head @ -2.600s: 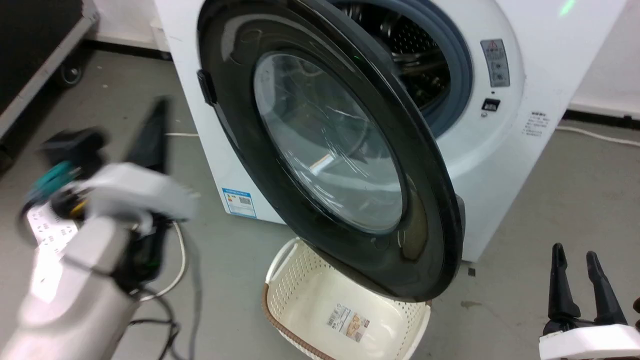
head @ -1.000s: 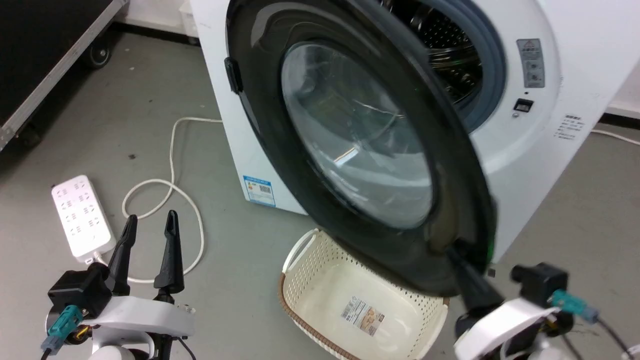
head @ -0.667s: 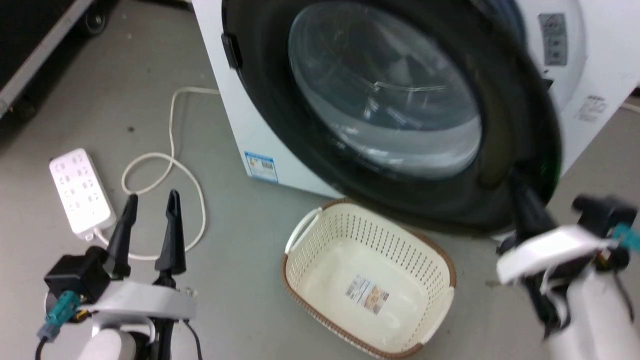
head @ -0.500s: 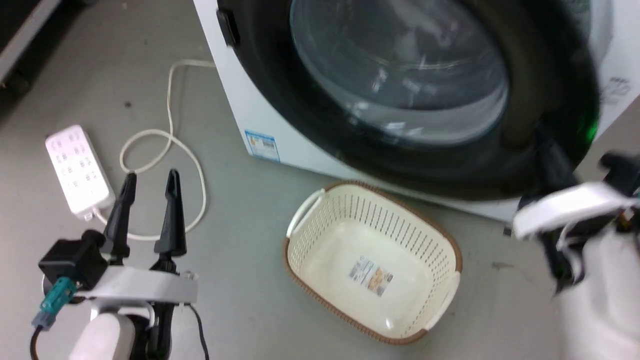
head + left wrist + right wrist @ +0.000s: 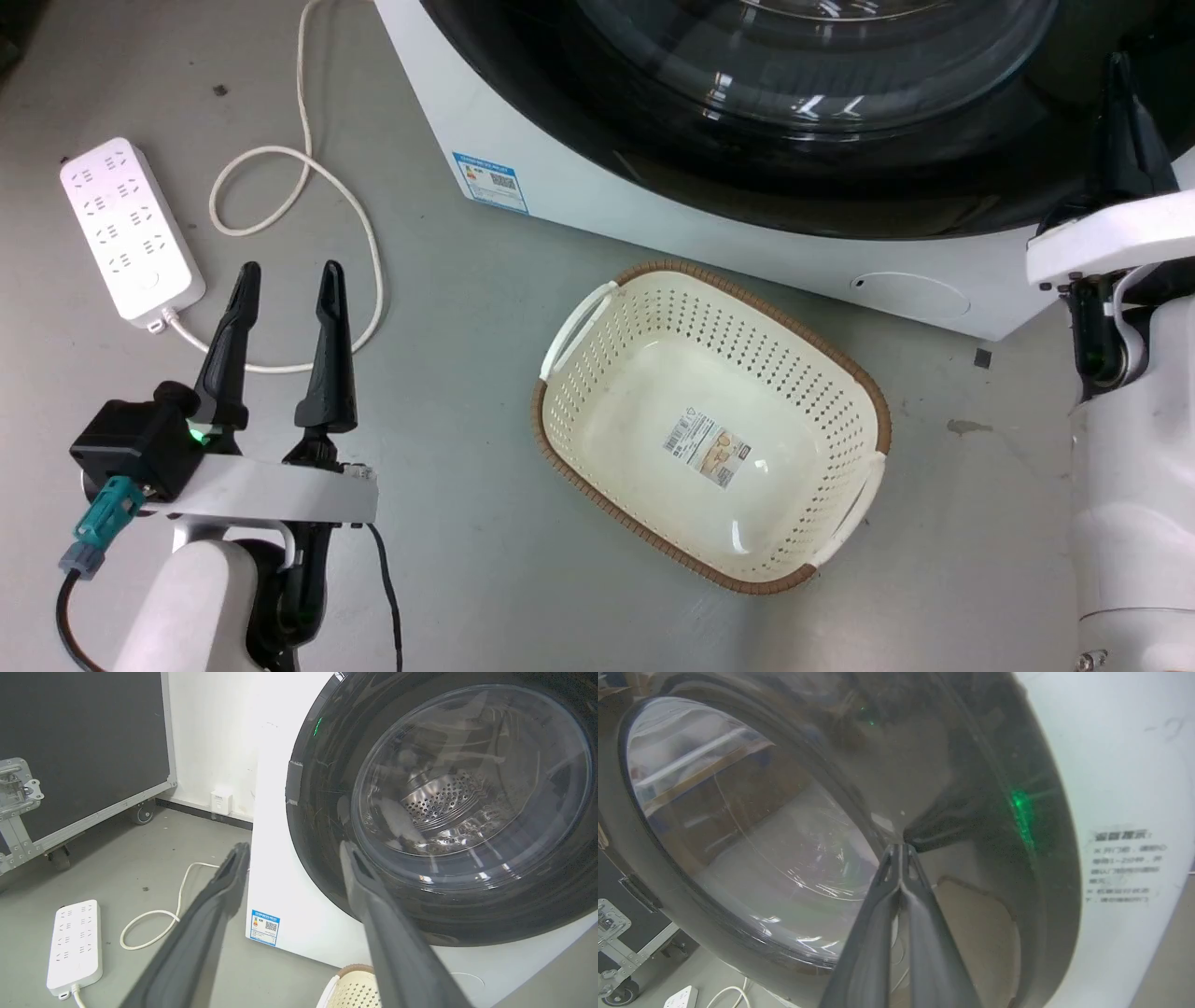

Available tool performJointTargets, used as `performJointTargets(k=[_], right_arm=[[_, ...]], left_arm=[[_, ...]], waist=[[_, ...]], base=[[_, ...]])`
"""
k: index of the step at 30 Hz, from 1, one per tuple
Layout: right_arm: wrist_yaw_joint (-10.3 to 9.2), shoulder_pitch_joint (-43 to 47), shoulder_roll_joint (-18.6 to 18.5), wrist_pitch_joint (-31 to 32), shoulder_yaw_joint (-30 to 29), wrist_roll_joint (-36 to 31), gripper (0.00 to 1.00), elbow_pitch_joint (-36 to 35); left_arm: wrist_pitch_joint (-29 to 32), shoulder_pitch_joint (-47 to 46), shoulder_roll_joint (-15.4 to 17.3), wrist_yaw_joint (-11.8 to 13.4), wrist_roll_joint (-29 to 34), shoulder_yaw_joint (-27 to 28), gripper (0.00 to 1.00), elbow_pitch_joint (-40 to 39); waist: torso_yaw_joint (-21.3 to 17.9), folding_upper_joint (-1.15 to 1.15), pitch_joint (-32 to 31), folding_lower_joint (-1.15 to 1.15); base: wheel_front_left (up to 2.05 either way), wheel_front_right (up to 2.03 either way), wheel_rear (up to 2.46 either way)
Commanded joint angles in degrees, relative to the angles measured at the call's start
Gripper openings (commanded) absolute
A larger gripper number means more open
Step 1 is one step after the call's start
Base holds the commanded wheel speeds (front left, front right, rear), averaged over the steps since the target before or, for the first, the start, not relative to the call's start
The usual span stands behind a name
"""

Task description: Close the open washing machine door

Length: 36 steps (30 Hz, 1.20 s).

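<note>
The glossy black washing machine door (image 5: 467, 812) with its clear glass bowl lies flat against the white washing machine (image 5: 275, 858); steel drum holes show through the glass. Its hinge is at the door's left edge. My right gripper (image 5: 901, 848) is shut, tips touching the door's black ring (image 5: 971, 788) near the right edge; in the head view the right gripper (image 5: 1117, 70) is at upper right, against the door (image 5: 747, 140). My left gripper (image 5: 288, 275) hovers open over the floor, clear of the machine, with nothing between its fingers (image 5: 233, 858).
A cream perforated basket (image 5: 653, 308) sits on the floor just before the machine. A white power strip (image 5: 121, 224) and its looped cable (image 5: 308, 168) lie on the left. A black wheeled case (image 5: 79, 742) stands at far left.
The door swung from half open to flat against the machine, my shut right gripper following it in. The head camera tilted down. My left arm dropped to the lower left and stayed there.
</note>
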Motion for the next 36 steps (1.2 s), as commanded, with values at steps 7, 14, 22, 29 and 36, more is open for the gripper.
performJointTargets(k=[7,14,22,29,36], right_arm=[[-0.13,2.88,-0.77,-0.89,1.64,2.16,0.0,-5.35],[-0.13,18.98,-0.77,-0.92,6.43,3.26,0.0,-19.3],[-0.13,36.92,-0.77,1.77,12.61,2.57,0.0,-28.85],[-0.13,45.99,-0.77,5.93,14.55,1.14,0.0,-32.43],[-0.13,49.74,-0.77,11.62,15.01,1.24,1.0,-32.59]], left_arm=[[-0.25,0.43,-0.54,-1.17,1.82,1.64,1.0,1.57],[-0.24,4.18,-0.11,-0.93,2.85,2.36,1.0,4.32],[1.54,7.64,-0.3,0.4,2.82,1.56,1.0,5.52],[5.48,8.91,-0.07,1.37,3.16,-0.06,1.0,7.54],[6.34,9.33,-0.31,1.57,2.85,-0.83,1.0,8.93]], waist=[[-3.03,0.0,-5.99,-0.01],[-9.15,0.0,-14.94,-0.01],[-13.79,0.0,-20.14,-0.01],[-14.11,0.0,-21.54,-0.01],[-13.55,0.0,-21.72,-0.01]], base=[[0.0,0.0,0.0],[0.0,0.0,0.0],[0.0,0.0,0.0],[0.0,0.0,0.0],[0.0,0.0,0.0]])
